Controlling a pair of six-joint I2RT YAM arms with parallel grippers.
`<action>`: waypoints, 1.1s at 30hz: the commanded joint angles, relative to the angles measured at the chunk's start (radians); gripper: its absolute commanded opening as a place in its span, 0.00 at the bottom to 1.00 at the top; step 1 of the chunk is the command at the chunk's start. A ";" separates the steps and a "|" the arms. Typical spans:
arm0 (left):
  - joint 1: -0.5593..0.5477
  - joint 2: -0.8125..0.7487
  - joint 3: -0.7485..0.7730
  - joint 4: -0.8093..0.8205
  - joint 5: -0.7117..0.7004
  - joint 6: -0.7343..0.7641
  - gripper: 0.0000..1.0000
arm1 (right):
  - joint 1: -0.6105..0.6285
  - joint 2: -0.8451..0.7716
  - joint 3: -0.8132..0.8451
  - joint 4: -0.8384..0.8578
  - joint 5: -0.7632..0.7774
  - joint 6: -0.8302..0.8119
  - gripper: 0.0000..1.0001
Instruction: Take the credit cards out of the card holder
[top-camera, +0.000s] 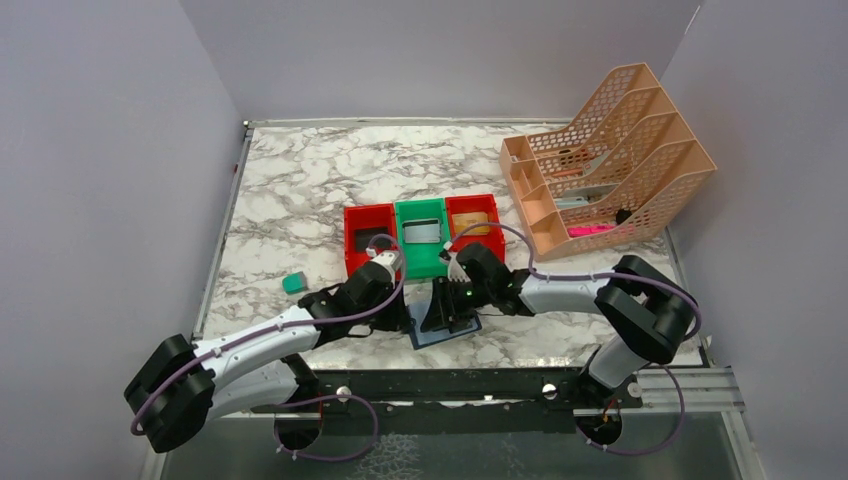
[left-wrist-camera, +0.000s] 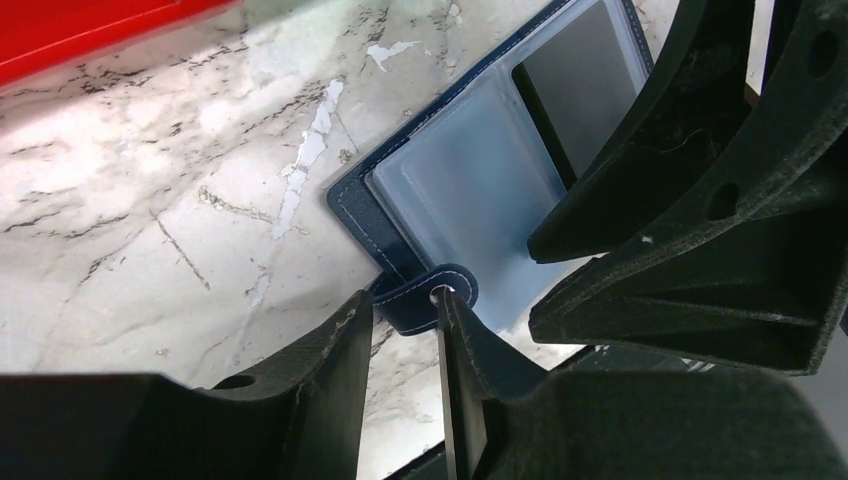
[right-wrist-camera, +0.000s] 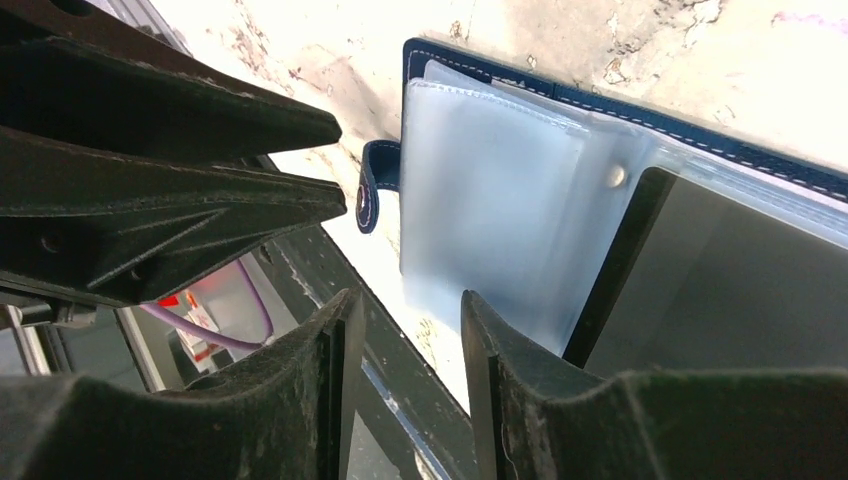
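The card holder (top-camera: 446, 333) lies open near the table's front edge, navy outside with pale pockets (left-wrist-camera: 470, 190). A grey credit card (right-wrist-camera: 720, 270) with a black stripe sits in one pocket (left-wrist-camera: 580, 80). A grey card (top-camera: 420, 232) lies in the green bin and a tan one (top-camera: 476, 222) in the right red bin. My left gripper (left-wrist-camera: 400, 300) is mostly shut, its tips at the holder's snap tab (left-wrist-camera: 425, 300), and one finger (left-wrist-camera: 455, 335) touches the snap. My right gripper (right-wrist-camera: 405, 305) is open and empty at the holder's near edge, beside the pale pocket (right-wrist-camera: 490, 200).
Two red bins (top-camera: 370, 238) flank a green bin (top-camera: 420, 250) behind the holder. A small teal block (top-camera: 293, 282) lies at the left. An orange mesh file rack (top-camera: 610, 160) stands at the back right. Both grippers crowd together over the holder.
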 joint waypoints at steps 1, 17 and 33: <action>-0.006 -0.041 -0.020 -0.017 -0.031 -0.020 0.33 | 0.001 0.024 0.015 0.063 -0.073 -0.007 0.47; -0.006 -0.125 -0.010 -0.048 -0.049 -0.035 0.46 | 0.001 -0.150 0.037 -0.145 0.218 -0.017 0.49; -0.009 -0.004 0.091 0.016 0.011 -0.025 0.58 | -0.026 -0.240 0.018 -0.397 0.529 -0.050 0.46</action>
